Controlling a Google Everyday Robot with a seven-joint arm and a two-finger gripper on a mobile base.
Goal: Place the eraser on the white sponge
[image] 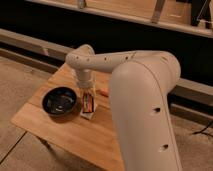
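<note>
My gripper [88,98] hangs from the big white arm and points down at the wooden table [60,130], just right of the dark bowl. The dark frame with reddish-orange in it is the gripper itself. A cream-white patch directly below it looks like the white sponge [87,114], with the gripper on or just above it. I cannot tell whether they touch. The arm's wrist hides the top of the gripper.
A dark round bowl [60,101] stands on the table left of the gripper. An orange carrot [104,92] lies just right of it. The arm's large white body covers the right part of the table. A dark wall and ledge run behind.
</note>
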